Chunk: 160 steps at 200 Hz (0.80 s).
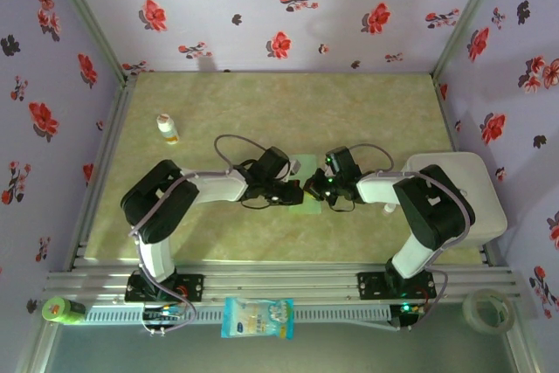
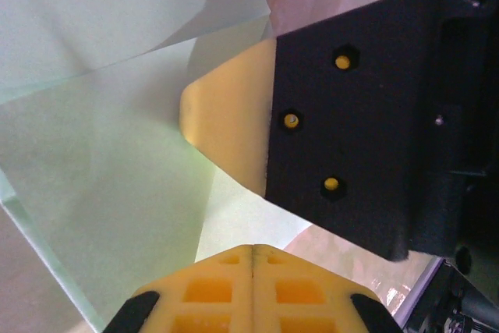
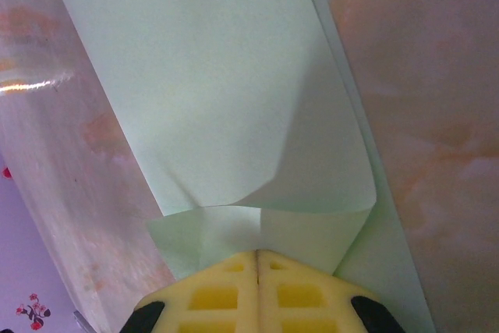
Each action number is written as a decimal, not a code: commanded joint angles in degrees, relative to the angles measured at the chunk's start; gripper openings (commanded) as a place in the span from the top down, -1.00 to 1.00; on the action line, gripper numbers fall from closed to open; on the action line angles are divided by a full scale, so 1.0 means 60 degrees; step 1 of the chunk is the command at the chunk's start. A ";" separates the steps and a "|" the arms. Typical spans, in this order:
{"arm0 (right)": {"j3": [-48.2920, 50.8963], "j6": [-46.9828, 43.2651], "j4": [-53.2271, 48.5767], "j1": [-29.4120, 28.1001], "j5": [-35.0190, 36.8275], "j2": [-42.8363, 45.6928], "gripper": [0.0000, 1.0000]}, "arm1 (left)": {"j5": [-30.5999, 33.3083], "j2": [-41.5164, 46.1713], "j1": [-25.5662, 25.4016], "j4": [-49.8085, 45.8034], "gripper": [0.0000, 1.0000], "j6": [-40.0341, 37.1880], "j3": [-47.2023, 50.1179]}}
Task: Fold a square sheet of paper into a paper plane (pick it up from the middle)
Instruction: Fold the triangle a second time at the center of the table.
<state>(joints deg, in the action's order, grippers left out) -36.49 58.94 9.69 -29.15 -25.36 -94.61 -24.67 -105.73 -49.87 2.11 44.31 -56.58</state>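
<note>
Right claw (image 3: 257, 255) pinches the folded edge of the square sheet of paper (image 3: 210, 76) mid-counter (image 3: 437, 76); left claw (image 2: 253, 250) is shut alongside, grip unclear, probably steadying the crease.

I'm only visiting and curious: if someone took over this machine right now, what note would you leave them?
Left gripper: shut, tips against the paper; whether it really grips is unclear.
Right gripper: shut, pinching a turned-over edge of the paper.
Paper: middle of the table, between both grippers.
Done: partly folded, one side curled over.
Left: crease it and finish the folds; no plane shape yet.
</note>
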 commanded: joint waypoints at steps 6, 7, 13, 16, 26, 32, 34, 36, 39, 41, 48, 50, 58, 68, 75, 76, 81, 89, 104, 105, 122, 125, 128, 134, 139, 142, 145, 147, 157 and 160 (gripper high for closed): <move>-0.0063 -0.0182 -0.0753 -0.0050 0.0356 -0.0201 1.00 | 0.0042 -0.0372 -0.0013 -0.0192 1.00 -0.0105 -0.0149; -0.0067 -0.0183 -0.0752 -0.0050 0.0351 -0.0200 1.00 | 0.0047 -0.0376 -0.0011 -0.0199 1.00 -0.0120 -0.0135; -0.0070 -0.0184 -0.0751 -0.0050 0.0351 -0.0194 1.00 | 0.0116 -0.0380 -0.0009 -0.0219 1.00 -0.0139 -0.0078; -0.0065 -0.0184 -0.0764 -0.0050 0.0354 -0.0187 1.00 | 0.0147 -0.0381 -0.0009 -0.0209 1.00 -0.0135 -0.0035; -0.0057 -0.0205 -0.0780 -0.0050 0.0360 -0.0163 1.00 | 0.0256 -0.0366 -0.0017 -0.0163 1.00 -0.0142 0.0105; -0.0067 -0.0211 -0.0806 -0.0050 0.0385 -0.0179 1.00 | 0.0286 -0.0354 -0.0009 -0.0123 1.00 -0.0145 0.0198; -0.0077 -0.0213 -0.0816 -0.0050 0.0389 -0.0187 1.00 | 0.0313 -0.0352 -0.0009 -0.0108 1.00 -0.0141 0.0229; -0.0083 -0.0224 -0.0834 -0.0050 0.0378 -0.0185 1.00 | 0.0327 -0.0341 -0.0020 -0.0093 1.00 -0.0147 0.0259; -0.0085 -0.0233 -0.0857 -0.0050 0.0388 -0.0190 1.00 | 0.0355 -0.0324 -0.0011 -0.0076 1.00 -0.0136 0.0303; -0.0074 -0.0233 -0.0873 -0.0057 0.0389 -0.0189 1.00 | 0.0367 -0.0326 -0.0010 -0.0056 1.00 -0.0128 0.0333; -0.0085 -0.0268 -0.0908 -0.0050 0.0410 -0.0198 1.00 | 0.0404 -0.0287 -0.0005 0.0002 1.00 -0.0121 0.0449; -0.0085 -0.0275 -0.0911 -0.0050 0.0409 -0.0202 1.00 | 0.0408 -0.0280 -0.0008 0.0019 1.00 -0.0106 0.0479; -0.0072 -0.0282 -0.0939 -0.0050 0.0445 -0.0199 1.00 | 0.0449 -0.0236 0.0000 0.0101 1.00 -0.0092 0.0605; -0.0056 -0.0300 -0.0964 -0.0050 0.0471 -0.0204 1.00 | 0.0518 -0.0176 -0.0009 0.0135 1.00 -0.0088 0.0737; -0.0050 -0.0315 -0.0991 -0.0050 0.0485 -0.0213 1.00 | 0.0576 -0.0134 -0.0011 0.0153 1.00 -0.0080 0.0845; -0.0046 -0.0315 -0.0996 -0.0050 0.0488 -0.0213 1.00 | 0.0578 -0.0126 -0.0003 0.0157 1.00 -0.0078 0.0860; -0.0041 -0.0330 -0.1013 -0.0050 0.0506 -0.0214 1.00 | 0.0602 -0.0094 0.0003 0.0172 1.00 -0.0082 0.0902; -0.0028 -0.0344 -0.1031 -0.0050 0.0532 -0.0239 1.00 | 0.0648 -0.0049 0.0005 0.0176 1.00 -0.0086 0.1021; 0.0020 -0.0356 -0.1044 -0.0050 0.0573 -0.0243 1.00 | 0.0676 0.0036 -0.0002 0.0302 1.00 -0.0042 0.1212; 0.0019 -0.0358 -0.1044 -0.0050 0.0577 -0.0243 1.00 | 0.0680 0.0047 0.0002 0.0312 1.00 -0.0045 0.1226; 0.0018 -0.0431 -0.1146 -0.0050 0.0639 -0.0283 1.00 | 0.0672 0.0140 0.0004 0.0410 1.00 0.0011 0.1410; 0.0023 -0.0433 -0.1160 -0.0050 0.0631 -0.0286 1.00 | 0.0671 0.0157 0.0003 0.0410 1.00 0.0012 0.1449; 0.0031 -0.0437 -0.1169 -0.0050 0.0630 -0.0305 1.00 | 0.0669 0.0179 0.0003 0.0423 1.00 0.0023 0.1481; 0.0024 -0.0459 -0.1183 -0.0057 0.0639 -0.0307 1.00 | 0.0669 0.0246 -0.0003 0.0472 1.00 0.0037 0.1569; 0.0029 -0.0462 -0.1180 -0.0044 0.0653 -0.0320 1.00 | 0.0678 0.0287 0.0003 0.0542 1.00 0.0067 0.1653; 0.0028 -0.0475 -0.1202 -0.0049 0.0661 -0.0327 1.00 | 0.0678 0.0312 0.0001 0.0593 1.00 0.0097 0.1715; 0.0019 -0.0488 -0.1216 -0.0049 0.0672 -0.0323 1.00 | 0.0661 0.0345 0.0012 0.0664 1.00 0.0123 0.1776; 0.0029 -0.0491 -0.1219 -0.0050 0.0673 -0.0325 1.00 | 0.0656 0.0357 0.0011 0.0712 1.00 0.0142 0.1818; 0.0007 -0.0532 -0.1241 -0.0050 0.0691 -0.0345 1.00 | 0.0597 0.0395 0.0029 0.1003 1.00 0.0257 0.2012; 0.0016 -0.0535 -0.1248 -0.0050 0.0696 -0.0362 1.00 | 0.0579 0.0407 0.0045 0.1054 1.00 0.0279 0.2046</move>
<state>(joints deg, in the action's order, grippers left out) -36.91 57.36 8.29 -29.41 -25.34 -94.61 -21.82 -104.31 -49.87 10.63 44.62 -48.07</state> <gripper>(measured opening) 0.046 0.045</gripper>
